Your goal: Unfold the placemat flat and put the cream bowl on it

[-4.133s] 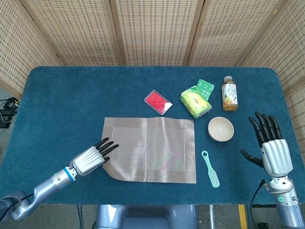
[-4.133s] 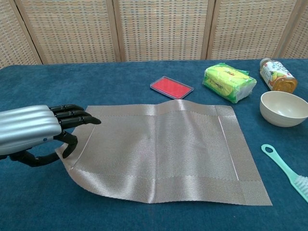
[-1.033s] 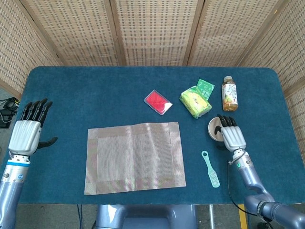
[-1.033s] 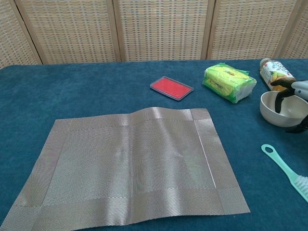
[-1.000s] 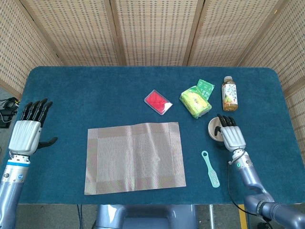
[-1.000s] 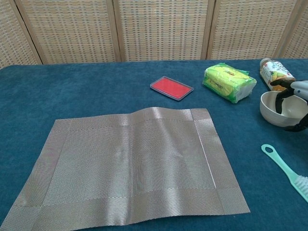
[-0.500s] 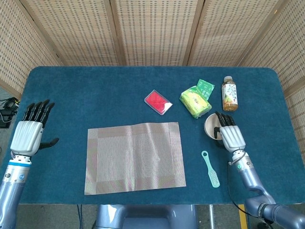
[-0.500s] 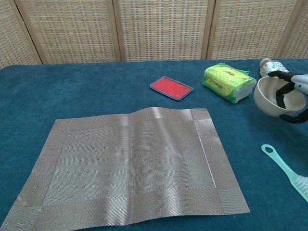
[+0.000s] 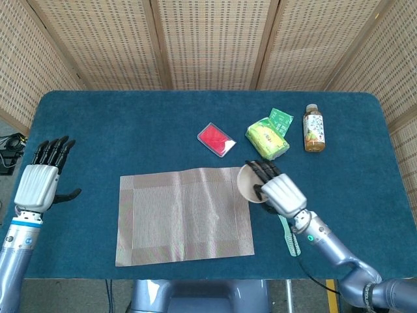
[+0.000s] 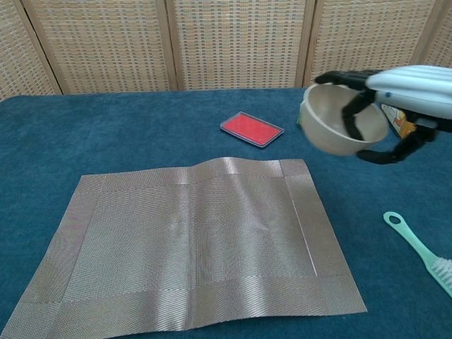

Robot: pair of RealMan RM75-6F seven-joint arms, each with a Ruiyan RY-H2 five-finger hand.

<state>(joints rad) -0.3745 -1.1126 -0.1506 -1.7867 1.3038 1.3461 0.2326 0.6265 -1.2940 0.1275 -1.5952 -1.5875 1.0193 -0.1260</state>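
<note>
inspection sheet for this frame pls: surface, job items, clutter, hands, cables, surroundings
Surface: table covered in blue cloth.
Job's things: placemat lies unfolded, slight ripple at its far edge; cream bowl is lifted, tilted, near the mat's right far corner.
Clutter: red case, yellow-green packet, green sachet, drink bottle, mint brush.
Hands: right hand holds the bowl by its rim; left hand empty, fingers apart, above the table near its left edge.
Cables: dark cables on the floor, far left.
Surroundings: woven screen panels behind.
</note>
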